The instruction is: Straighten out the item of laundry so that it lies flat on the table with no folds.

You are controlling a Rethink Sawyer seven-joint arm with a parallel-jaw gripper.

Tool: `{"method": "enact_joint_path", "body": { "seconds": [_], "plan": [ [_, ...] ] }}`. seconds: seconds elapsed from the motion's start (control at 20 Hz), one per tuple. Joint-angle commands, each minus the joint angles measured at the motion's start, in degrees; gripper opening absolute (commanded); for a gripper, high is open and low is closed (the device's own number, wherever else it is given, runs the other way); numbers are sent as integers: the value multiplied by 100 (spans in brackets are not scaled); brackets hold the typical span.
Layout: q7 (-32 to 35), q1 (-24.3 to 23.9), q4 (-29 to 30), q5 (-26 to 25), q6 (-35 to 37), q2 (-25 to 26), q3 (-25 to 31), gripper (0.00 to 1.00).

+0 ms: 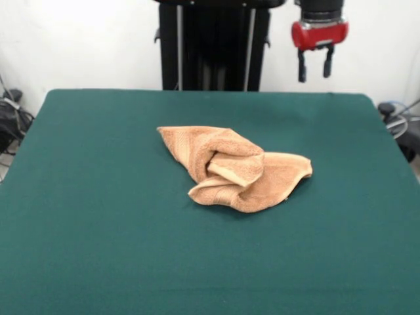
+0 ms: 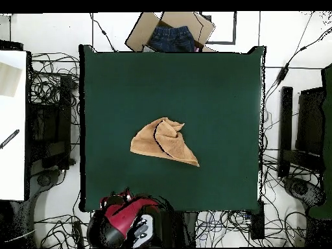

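Crumpled towel (folded over) mid-table

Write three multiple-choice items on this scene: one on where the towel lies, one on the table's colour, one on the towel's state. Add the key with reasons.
1. The towel lies
A. near the table's middle
B. at a corner
C. on the floor

2. The table top is
A. red
B. dark green
C. white

3. The towel is
A. spread flat
B. crumpled with folds
C. held by the gripper

Key: 1 A, green felt shows all round it in the overhead view; 2 B, plain in both views; 3 B, layers overlap in a heap, and the gripper hangs open, high above the table's far edge.
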Motion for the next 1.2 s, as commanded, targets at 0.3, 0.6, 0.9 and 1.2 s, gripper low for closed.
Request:
{"method": "enact_joint_path", "body": {
  "seconds": [0.3,0.6,0.9,1.2],
  "plan": [
    [1192,770,-153,1153,-256,189,-766,100],
    [1166,1012,-201,1461,-275,254,-857,100],
    [1140,1204,-188,1686,-309,284,-974,100],
    [1129,1439,-195,1927,-273,281,-1103,100]
  ]
}}
